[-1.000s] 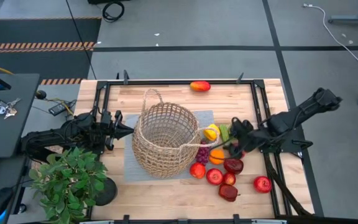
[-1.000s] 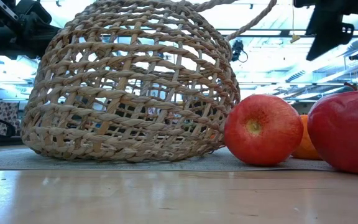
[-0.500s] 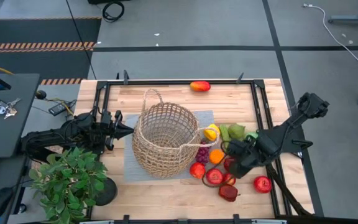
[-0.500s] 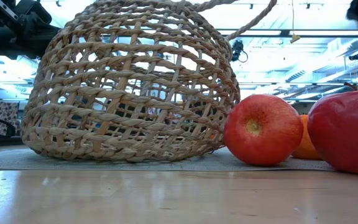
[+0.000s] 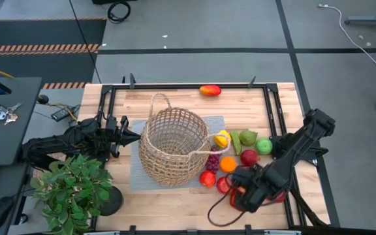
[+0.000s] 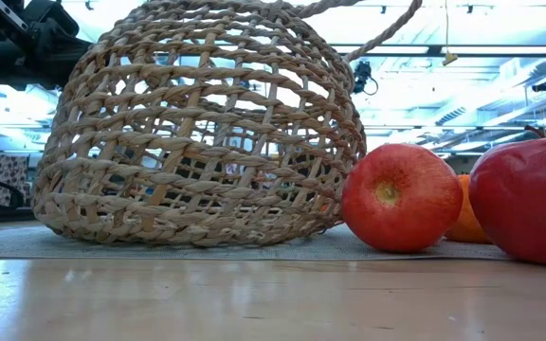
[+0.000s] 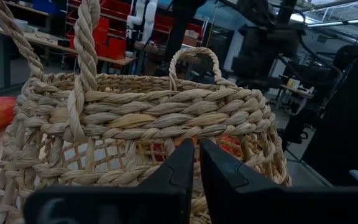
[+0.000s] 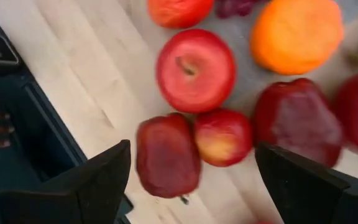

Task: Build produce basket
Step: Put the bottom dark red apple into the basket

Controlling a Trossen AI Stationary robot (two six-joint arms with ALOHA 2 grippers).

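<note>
The tan wicker basket (image 5: pixel 173 147) stands upright, its bottom on a grey mat (image 5: pixel 136 175); it fills the low view (image 6: pixel 202 133). Produce lies to its right: a lemon (image 5: pixel 222 138), pears (image 5: pixel 247 138), an orange (image 5: pixel 228 164), grapes (image 5: pixel 213 160) and red apples (image 5: pixel 207 178). A mango (image 5: pixel 209 90) lies at the far edge. My left gripper (image 7: pixel 196 155) is shut, level, just left of the basket wall (image 7: pixel 166 118); I cannot tell whether it touches the wall. My right gripper (image 8: pixel 191 180) is open and empty above the red apples (image 8: pixel 168 154) near the front edge (image 5: pixel 240 190).
A leafy potted plant (image 5: pixel 77 189) stands at the near left corner. Black frame rails (image 5: pixel 276 111) run along the table's sides. More red apples (image 8: pixel 196 70) and the orange (image 8: pixel 297 32) lie close together under my right gripper. Bare wood shows left of the apples (image 8: pixel 86 74).
My right gripper has gone from beside the lemon and pears toward the table's near edge and now stands over the red apples; the arm has left the low view. The basket, the fruit and my left gripper have kept still.
</note>
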